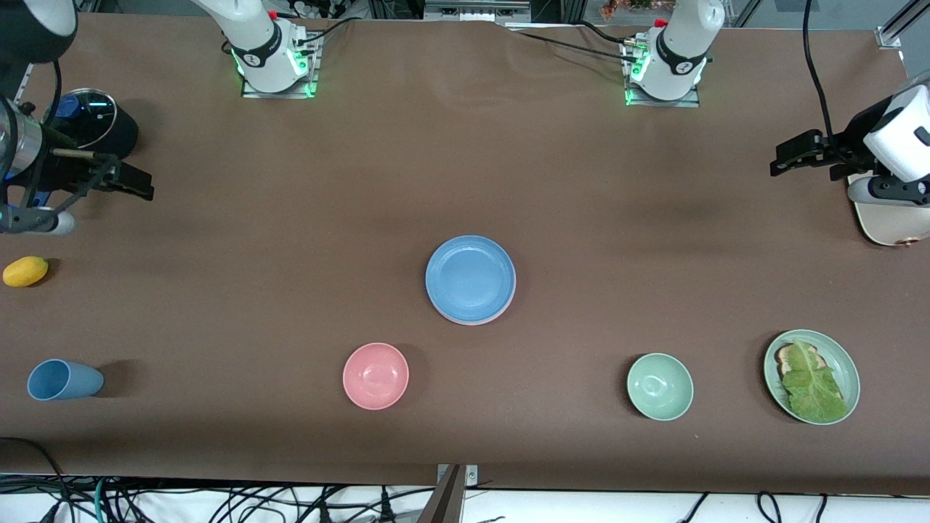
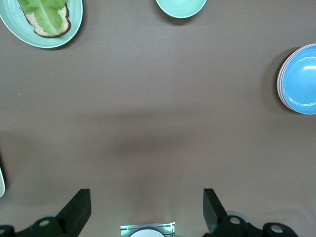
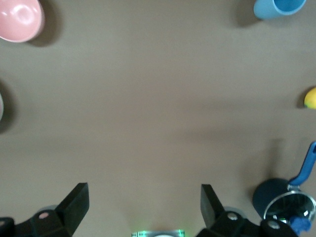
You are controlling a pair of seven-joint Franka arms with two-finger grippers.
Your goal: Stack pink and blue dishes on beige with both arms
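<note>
The light blue plate [image 1: 471,277] lies in the middle of the table, on top of a stack. Under it, the pink plate's rim [image 1: 465,320] shows only as a thin edge. The left wrist view also catches the blue plate [image 2: 302,79] and that pink rim [image 2: 279,84]. No beige plate shows; anything beneath the pink one is hidden. My left gripper [image 1: 783,161] hangs open and empty over the table's left-arm end. My right gripper [image 1: 139,186] hangs open and empty over the right-arm end. Both wrist views show spread fingers, left gripper [image 2: 145,210] and right gripper [image 3: 143,205], over bare table.
Nearer the front camera stand a pink bowl [image 1: 375,375], a pale green bowl [image 1: 660,386], and a pale green plate [image 1: 843,356] holding bread and lettuce. At the right-arm end are a blue cup [image 1: 64,379], a yellow fruit [image 1: 25,271] and a lidded dark pot [image 1: 94,123]. A cream board [image 1: 890,226] lies under the left arm.
</note>
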